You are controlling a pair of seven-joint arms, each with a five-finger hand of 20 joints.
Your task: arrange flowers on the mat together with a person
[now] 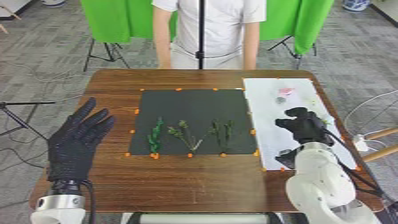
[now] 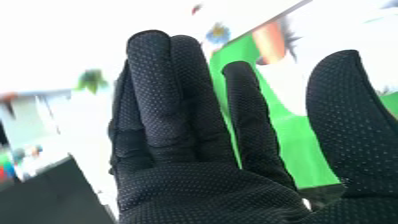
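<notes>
Head view: left hand [image 1: 73, 145] and right hand [image 1: 307, 126] have uncurled fingers [image 2: 155, 95], partly apart.

Around the matt dark mat [image 1: 191, 107] the brown wooden bench [image 1: 195, 185] has a light sheen, with a smooth white sheet [image 1: 266, 102] right of the mat, folded green cloth [image 1: 108, 20] beyond it, and, either side, left hand [image 1: 73, 147] and right hand [image 1: 306, 126] in black fabric, dot-textured over the right fingers [image 2: 158, 95].
</notes>
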